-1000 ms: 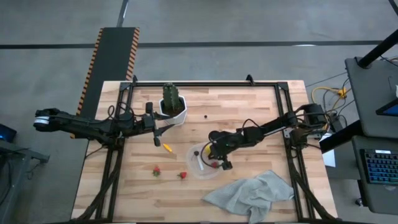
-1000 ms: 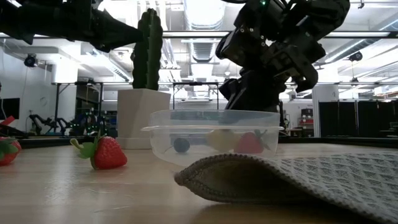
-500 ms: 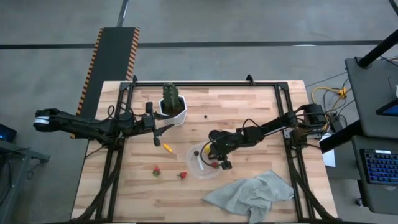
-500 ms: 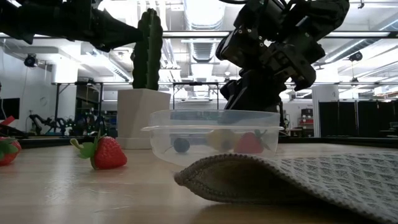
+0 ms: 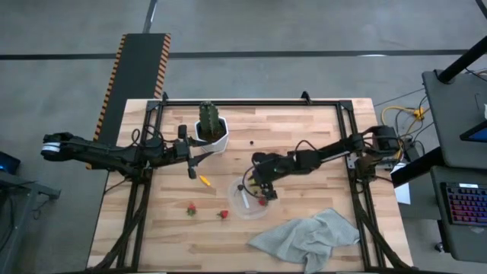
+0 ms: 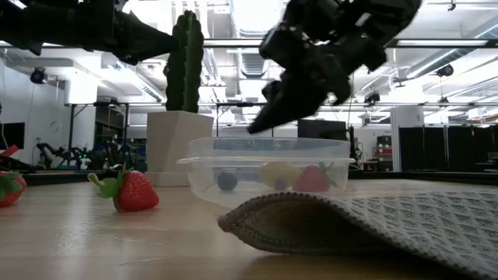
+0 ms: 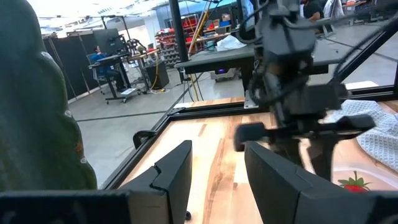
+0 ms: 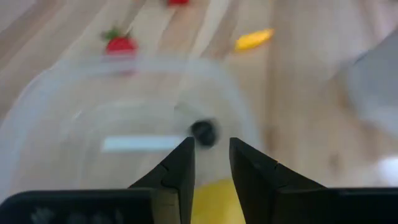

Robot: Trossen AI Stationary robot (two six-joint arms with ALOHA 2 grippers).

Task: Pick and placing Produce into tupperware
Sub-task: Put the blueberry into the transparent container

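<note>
While my right claw [image 5: 262,192] hangs over the tupperware [image 5: 249,199] just below the centre of the high view, its fingers stand slightly apart and hold nothing; inside the tub lie a strawberry [image 6: 312,179], a yellow lemon [image 6: 274,175] and a dark berry [image 6: 226,181]; two more strawberries [image 5: 223,215] sit on the wood lower left of it, an orange piece [image 5: 205,181] up-left; my left claw [image 7: 216,171] waits open at mid-left by the cactus [image 5: 208,118].

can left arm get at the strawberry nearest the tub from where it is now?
Probably yes. The left gripper waits open by the cactus pot, and only the orange piece lies between it and that strawberry. The right gripper is over the tub, close beside it.
</note>
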